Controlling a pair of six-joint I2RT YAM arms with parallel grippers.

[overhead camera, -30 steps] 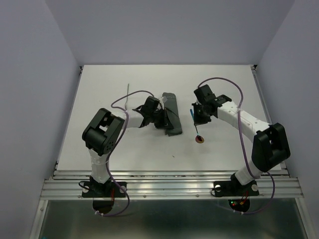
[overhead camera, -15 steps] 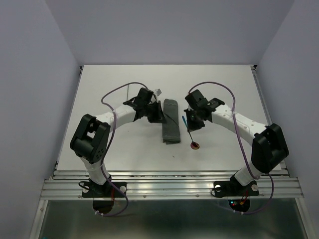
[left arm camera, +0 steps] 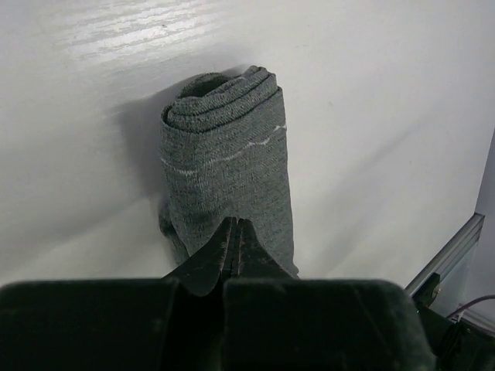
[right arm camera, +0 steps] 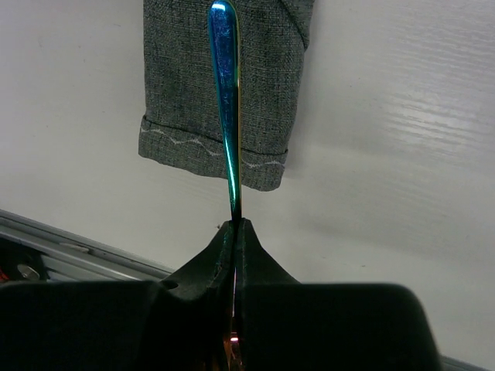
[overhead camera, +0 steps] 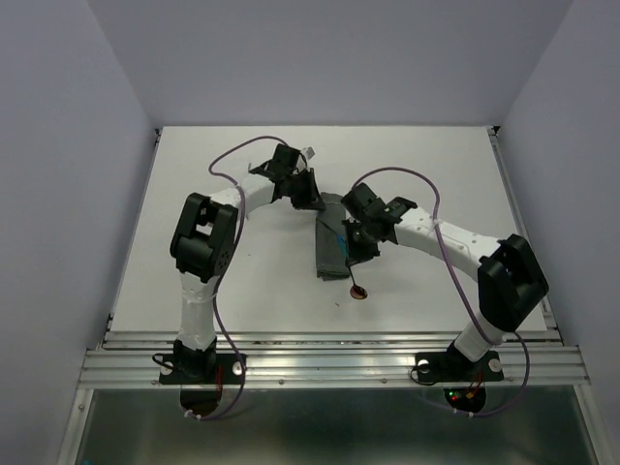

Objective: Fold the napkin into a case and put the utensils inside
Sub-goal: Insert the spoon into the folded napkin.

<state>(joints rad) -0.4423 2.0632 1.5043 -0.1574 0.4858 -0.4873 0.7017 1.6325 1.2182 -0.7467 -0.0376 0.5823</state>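
The napkin lies folded as a narrow dark grey case at the table's middle, running near to far. In the left wrist view the case shows its rolled end and a pale seam. My left gripper is shut, its tips just above the cloth at the far end; I see nothing between them. My right gripper is shut on the spoon, whose red bowl hangs toward the near side. The teal handle reaches out over the case from the gripper.
White table with lilac walls on three sides. A metal rail runs along the near edge by both arm bases. Purple cables loop above each arm.
The right gripper has carried the spoon left, from beside the case to over it. The left arm has swung back to the case's far end, and the case now lies straighter.
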